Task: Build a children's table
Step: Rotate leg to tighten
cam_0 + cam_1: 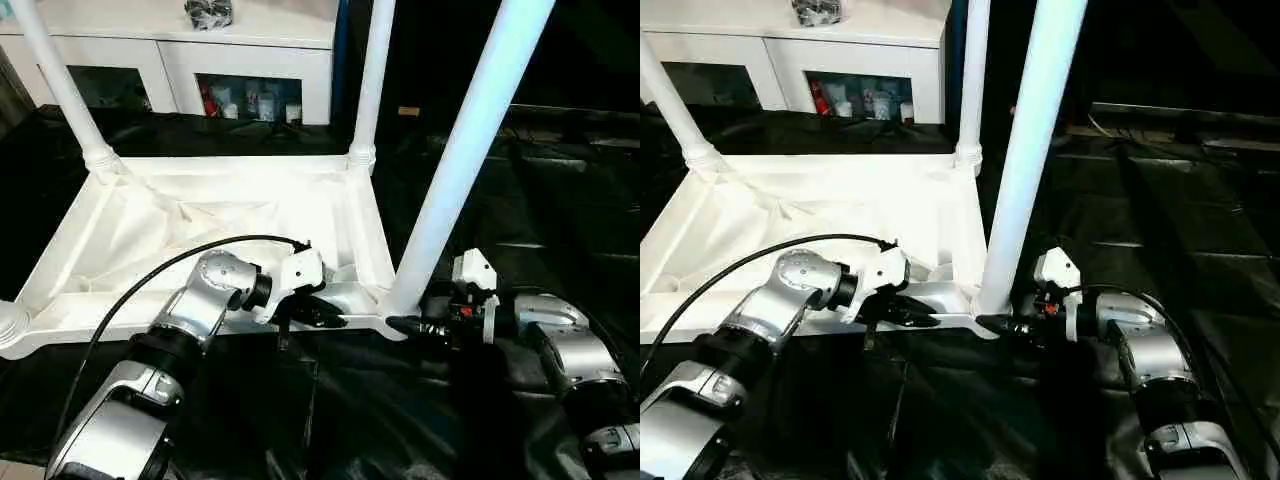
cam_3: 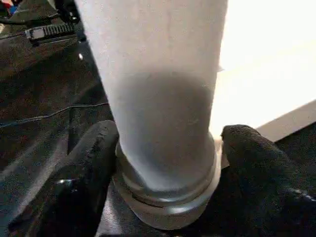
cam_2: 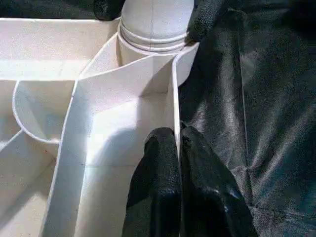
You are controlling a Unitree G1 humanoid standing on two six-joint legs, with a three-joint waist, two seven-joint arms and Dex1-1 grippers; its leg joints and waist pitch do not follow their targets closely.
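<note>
I see a black sheet (image 1: 560, 200), creased and glossy, covering the whole working surface in front of me. The white table top (image 1: 120, 240) lies directly on it, upside down with its ribbed underside facing up. Behind the sheet stands a white glass-door cabinet (image 1: 180, 55).

Legs (image 1: 470, 150) upright in tabletop (image 1: 200, 230) corner sockets

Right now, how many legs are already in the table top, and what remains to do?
Done: four legs stand in the upturned table top, two at the far corners. In hand: the right end effector grips the base of the near right leg; the left end effector pinches the rim. Left: no socket appears empty.
</note>
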